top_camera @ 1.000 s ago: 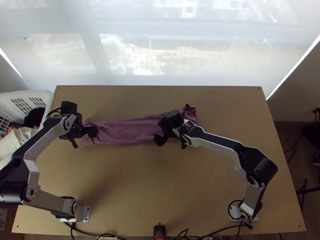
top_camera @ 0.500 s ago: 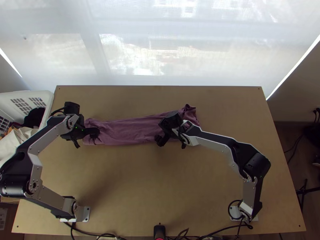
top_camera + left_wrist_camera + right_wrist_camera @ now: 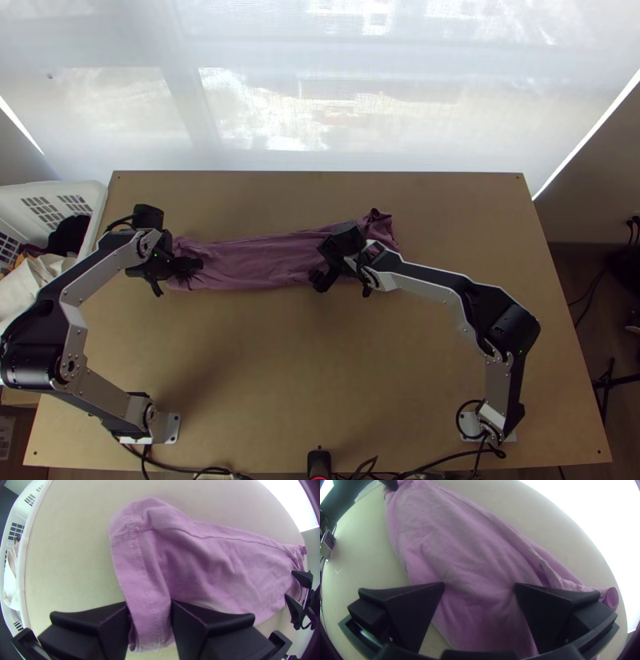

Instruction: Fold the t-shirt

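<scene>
Standing on the near part of the surface (image 3: 320,376) are the two arms, left (image 3: 108,406) and right (image 3: 506,388). Ahead of them, the purple t-shirt (image 3: 264,262) lies crosswise in a long, narrow, creased strip, its far right corner bunched up. The right gripper (image 3: 344,286) is over its right-hand part, fingers well apart, with cloth between them in the right wrist view. Over at the left end I see the left gripper (image 3: 178,278), fingers parted too, a hemmed band of shirt between them. Left of that sits a white basket (image 3: 98,200) with pale cloth (image 3: 40,280) inside. Bright window light (image 3: 264,120) fills the far side, beyond the surface.
</scene>
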`<action>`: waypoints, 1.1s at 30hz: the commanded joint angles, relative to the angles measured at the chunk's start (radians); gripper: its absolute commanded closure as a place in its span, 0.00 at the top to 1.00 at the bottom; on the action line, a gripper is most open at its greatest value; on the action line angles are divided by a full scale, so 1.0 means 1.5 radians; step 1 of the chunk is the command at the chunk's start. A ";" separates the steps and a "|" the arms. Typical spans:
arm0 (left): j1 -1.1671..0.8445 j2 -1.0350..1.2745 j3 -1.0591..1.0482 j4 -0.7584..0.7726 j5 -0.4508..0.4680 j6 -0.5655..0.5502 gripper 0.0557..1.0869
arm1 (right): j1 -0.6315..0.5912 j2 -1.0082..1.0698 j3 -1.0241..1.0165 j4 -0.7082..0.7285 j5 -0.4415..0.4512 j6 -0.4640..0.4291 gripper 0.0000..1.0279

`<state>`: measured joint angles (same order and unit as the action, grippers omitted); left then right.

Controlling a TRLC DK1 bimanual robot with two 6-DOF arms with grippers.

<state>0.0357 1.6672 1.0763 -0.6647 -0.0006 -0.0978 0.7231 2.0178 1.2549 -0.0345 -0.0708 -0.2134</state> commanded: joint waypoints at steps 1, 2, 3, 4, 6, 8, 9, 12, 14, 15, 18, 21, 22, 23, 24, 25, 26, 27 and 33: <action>0.002 -0.017 0.001 0.003 -0.001 -0.002 0.14 | 0.001 0.003 -0.001 -0.003 0.004 -0.001 0.96; 0.002 -0.020 0.002 0.005 -0.001 -0.004 0.08 | 0.000 0.003 -0.002 -0.003 0.004 0.000 0.96; 0.001 -0.022 0.003 0.006 -0.001 -0.005 0.03 | 0.000 0.003 -0.002 -0.003 0.004 0.000 0.96; 0.001 -0.023 0.004 0.006 -0.001 -0.005 0.04 | 0.000 0.002 -0.002 -0.003 0.004 0.000 0.96; 0.001 -0.024 0.006 0.005 -0.001 -0.005 0.03 | 0.001 0.000 -0.002 -0.003 0.004 0.000 0.96; 0.000 -0.030 0.013 0.002 -0.001 -0.005 0.03 | 0.001 -0.002 -0.002 -0.003 0.004 0.001 0.96; 0.000 -0.034 0.018 0.000 -0.001 -0.006 0.03 | 0.001 -0.005 -0.003 -0.003 0.004 0.002 0.96; -0.008 -0.046 0.046 -0.014 -0.001 -0.008 0.03 | 0.001 -0.007 -0.008 -0.003 0.004 0.003 0.96; -0.020 -0.050 0.070 -0.030 -0.001 -0.009 0.03 | 0.002 -0.007 -0.010 -0.003 0.005 0.003 0.96; -0.027 -0.052 0.083 -0.036 -0.001 -0.009 0.03 | 0.002 -0.007 -0.010 -0.003 0.005 0.003 0.96; -0.049 -0.057 0.120 -0.056 -0.001 -0.011 0.03 | 0.003 -0.006 -0.010 -0.003 0.007 0.002 0.96; -0.076 -0.059 0.152 -0.071 -0.001 -0.016 0.03 | 0.004 -0.003 -0.009 -0.003 0.008 0.000 0.96; -0.084 -0.058 0.161 -0.076 -0.001 -0.016 0.03 | 0.004 -0.001 -0.010 -0.003 0.009 0.000 0.96; -0.093 -0.058 0.170 -0.081 -0.001 -0.016 0.03 | 0.004 0.000 -0.010 -0.003 0.009 0.000 0.96; -0.102 -0.058 0.176 -0.082 -0.001 -0.016 0.03 | 0.004 0.001 -0.010 -0.003 0.009 0.000 0.96; -0.109 -0.057 0.181 -0.086 -0.001 -0.016 0.03 | 0.004 0.002 -0.010 -0.003 0.010 0.000 0.96; -0.114 -0.055 0.185 -0.087 -0.001 -0.016 0.03 | 0.004 0.002 -0.010 -0.003 0.010 0.000 0.96; -0.115 -0.054 0.187 -0.087 -0.001 -0.016 0.03 | 0.004 0.002 -0.009 -0.003 0.011 0.000 0.96; -0.114 -0.042 0.187 -0.087 -0.002 -0.014 0.03 | 0.003 0.002 -0.008 -0.003 0.014 0.000 0.96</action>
<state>-0.1177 1.5894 1.3369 -0.7853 -0.0010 -0.1200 0.7284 2.0167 1.2407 -0.0376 -0.0540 -0.2131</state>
